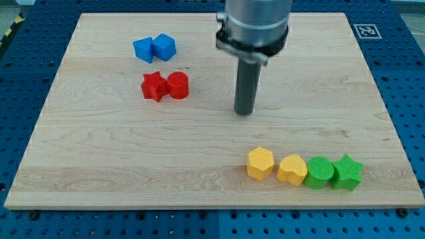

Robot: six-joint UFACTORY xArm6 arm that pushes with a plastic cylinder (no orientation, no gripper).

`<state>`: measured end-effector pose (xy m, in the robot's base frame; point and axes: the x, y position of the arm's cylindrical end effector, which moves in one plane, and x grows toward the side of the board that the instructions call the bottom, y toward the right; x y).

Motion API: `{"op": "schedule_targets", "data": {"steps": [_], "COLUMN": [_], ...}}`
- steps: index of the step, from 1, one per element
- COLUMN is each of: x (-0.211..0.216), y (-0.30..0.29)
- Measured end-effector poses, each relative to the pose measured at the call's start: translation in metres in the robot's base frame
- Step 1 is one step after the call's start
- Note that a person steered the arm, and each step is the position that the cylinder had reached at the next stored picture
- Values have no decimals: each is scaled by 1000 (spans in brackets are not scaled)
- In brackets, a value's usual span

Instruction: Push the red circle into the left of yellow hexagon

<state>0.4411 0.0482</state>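
The red circle (178, 85) lies on the wooden board in the upper left part, touching a red star (155, 86) on its left. The yellow hexagon (260, 163) lies near the view's bottom, right of centre. My tip (244, 111) is on the board about a hundred pixels to the right of the red circle and above the yellow hexagon, touching no block.
Two blue blocks (154, 48) sit together above the red pair. A yellow heart (292, 169), a green circle (320, 172) and a green star (347, 172) form a row right of the hexagon. The board's edge (212, 210) runs along the bottom.
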Motion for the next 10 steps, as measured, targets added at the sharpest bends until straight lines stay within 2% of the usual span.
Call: {"op": "schedule_targets", "data": {"steps": [1,2,3,6,7,8,9,10], "x": [-38,-58,-56,68,56,18,-12,-14], "y": [-49,-115,-143,-121,-147,-168,-150,-105]}}
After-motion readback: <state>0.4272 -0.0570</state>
